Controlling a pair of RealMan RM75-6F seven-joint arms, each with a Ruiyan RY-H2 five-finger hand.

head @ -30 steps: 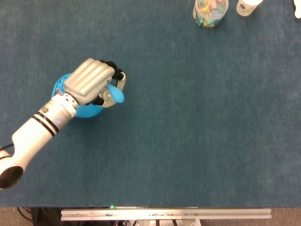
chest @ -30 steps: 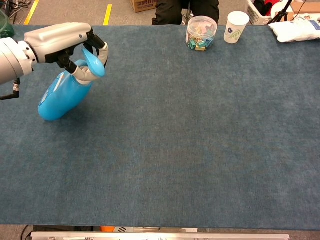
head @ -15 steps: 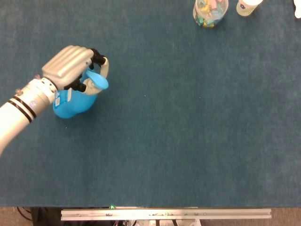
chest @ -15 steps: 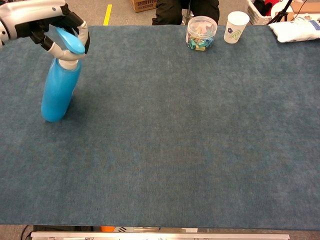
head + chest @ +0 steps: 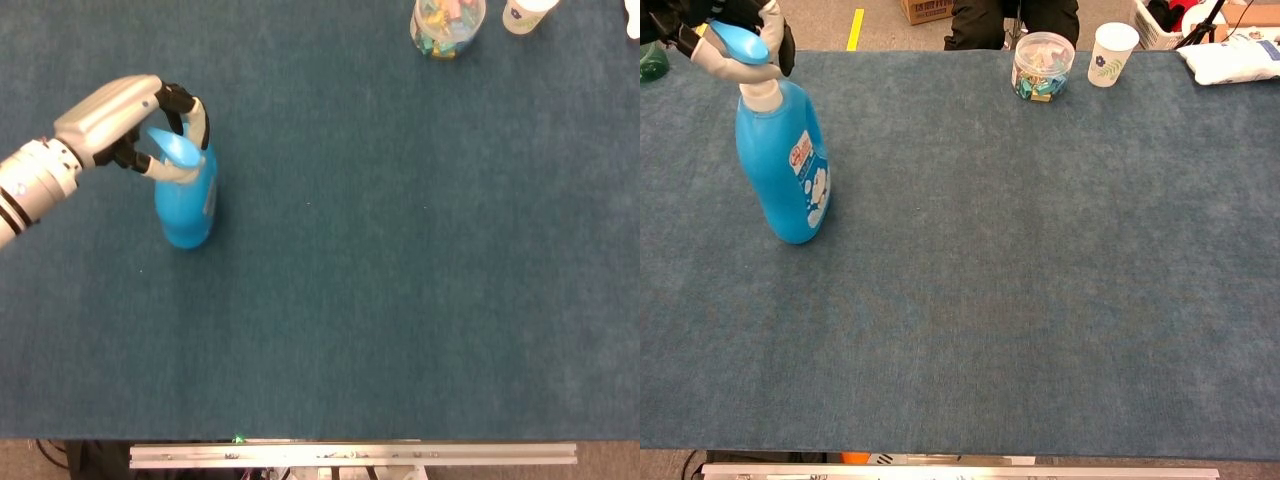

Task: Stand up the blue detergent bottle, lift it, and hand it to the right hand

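The blue detergent bottle [image 5: 187, 206] [image 5: 786, 160] stands nearly upright on the blue table mat at the left, its label facing right in the chest view. My left hand [image 5: 128, 125] [image 5: 728, 22] grips its spray head from the left side, fingers curled around the nozzle and neck. The bottle's base looks to touch the mat or hang just above it; I cannot tell which. My right hand shows in neither view.
A clear jar of coloured clips [image 5: 1042, 66] [image 5: 447, 26] and a white paper cup [image 5: 1110, 52] stand at the far edge. A white bag [image 5: 1236, 57] lies at the far right corner. The mat [image 5: 1040, 280] stretches to the right of the bottle.
The bottle went from leaning right to almost upright, and shifted a little to the right. My left hand rose with its spray head and kept its hold.
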